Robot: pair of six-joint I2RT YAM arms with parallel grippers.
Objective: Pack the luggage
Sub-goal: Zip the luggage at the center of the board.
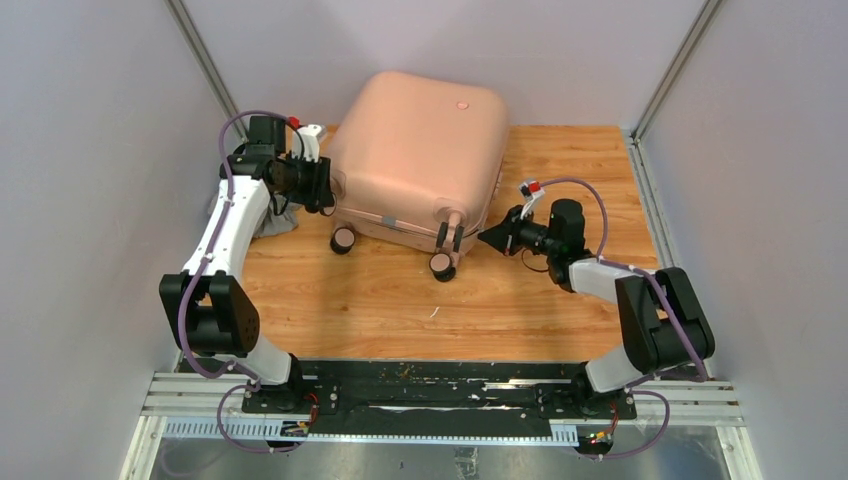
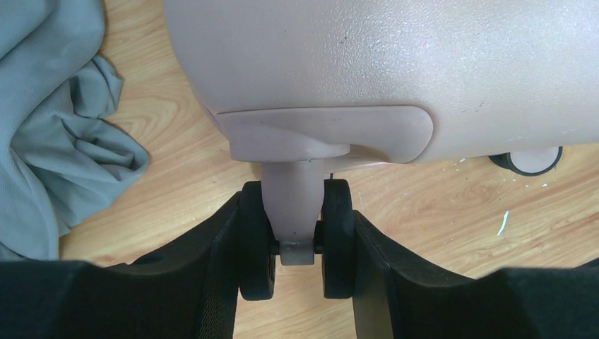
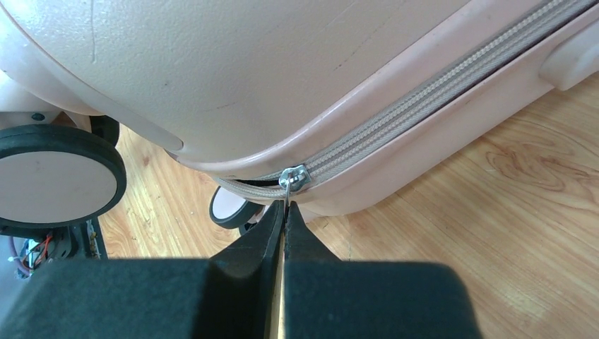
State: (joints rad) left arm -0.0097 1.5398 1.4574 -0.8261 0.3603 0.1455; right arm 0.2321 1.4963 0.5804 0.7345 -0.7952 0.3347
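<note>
Luggage (image 1: pixel 415 150) lies closed, shell up, at the back-middle of the wood surface (image 1: pixel 560 290), wheels toward the arms.

Step in hand looks like zipping shut. Right gripper (image 3: pixel 285 219) is pinched closed on the zipper pull (image 3: pixel 288 192) at the near corner. The tab is thin and mostly hidden between the tips, so the grip depth is probably shallow. Left gripper (image 2: pixel 297 240) is part-closed, clamped on the twin-wheel caster (image 2: pixel 337 236) as the brace.

To do it well:
- pull along the zip track (image 3: pixel 424 99), not away from the shell
- go slow round the corner curve
- keep the caster clamped so the case doesn't slide

View differences:
- right wrist alone shows the pull and the track
- left wrist alone shows the fingers flanking the caster, plus the weave of the grey cloth (image 2: pixel 49 113) beside the case
- top view alone gives the overall layout of both arms
</note>
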